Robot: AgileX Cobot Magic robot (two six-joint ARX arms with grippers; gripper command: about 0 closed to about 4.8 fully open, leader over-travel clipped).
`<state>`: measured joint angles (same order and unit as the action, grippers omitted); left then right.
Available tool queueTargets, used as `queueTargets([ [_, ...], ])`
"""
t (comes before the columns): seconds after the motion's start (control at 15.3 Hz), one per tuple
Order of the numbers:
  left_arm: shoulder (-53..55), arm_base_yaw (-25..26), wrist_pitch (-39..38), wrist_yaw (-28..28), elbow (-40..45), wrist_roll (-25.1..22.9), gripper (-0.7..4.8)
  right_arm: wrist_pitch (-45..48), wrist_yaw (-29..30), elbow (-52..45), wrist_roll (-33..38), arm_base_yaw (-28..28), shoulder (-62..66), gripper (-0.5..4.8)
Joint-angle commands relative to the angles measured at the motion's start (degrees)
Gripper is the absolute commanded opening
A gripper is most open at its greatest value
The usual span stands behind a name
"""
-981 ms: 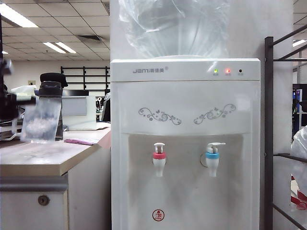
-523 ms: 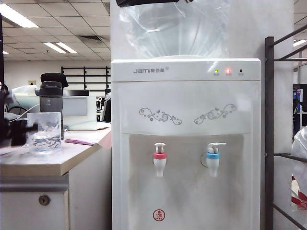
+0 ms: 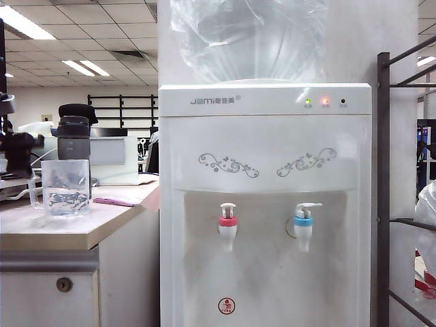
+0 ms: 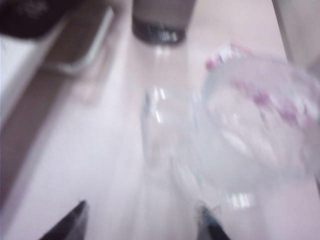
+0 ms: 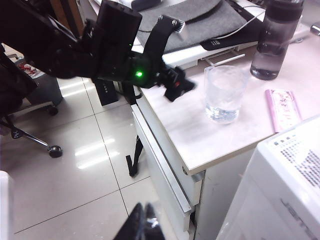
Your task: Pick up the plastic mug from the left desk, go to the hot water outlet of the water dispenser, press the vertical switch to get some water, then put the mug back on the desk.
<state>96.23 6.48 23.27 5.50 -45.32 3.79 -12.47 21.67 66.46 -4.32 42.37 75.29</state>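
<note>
Mug [image 3: 65,187], part-filled, thin, slippery and standing free on the desk [image 3: 68,228], is best taken by its side handle, the left gripper [image 4: 142,220] spread just beside it and the right gripper [image 5: 143,222] pinched shut on nothing above the floor.

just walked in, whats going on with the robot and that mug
The plastic mug stands upright on the left desk with some water in it, in front of a dark flask. The left gripper, jaws open, sits just beside the mug, off it. The right gripper is shut, out over the floor, holding nothing. Nothing is at the water dispenser.
</note>
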Motion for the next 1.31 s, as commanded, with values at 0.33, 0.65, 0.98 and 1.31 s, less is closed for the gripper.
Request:
queueTargets([
  [0.33, -24.9, -0.5, -26.2, 14.2, 0.1, 2.9, -0.06, -11.5, -3.8, -0.5, -2.8, -4.1, -13.3, -0.07],
  [0.65, -50.1, -0.8, -30.4, 12.1, 0.1, 3.9, -0.06, -12.1, -3.7, -9.6, -2.8, -8.6, -27.7, -0.07],
  [0.98, -77.1, -0.7, -46.8, 10.5, 6.0, 6.9, -0.06, 13.7, -4.0, -39.9, 8.8, -9.1, -45.4, -0.07],
  [1.31, -94.2, -0.7, -44.2, 1.2, 27.6, 11.7, -0.06, 21.8, -10.4, -56.5, 10.3, -9.2, -46.0, -0.06],
])
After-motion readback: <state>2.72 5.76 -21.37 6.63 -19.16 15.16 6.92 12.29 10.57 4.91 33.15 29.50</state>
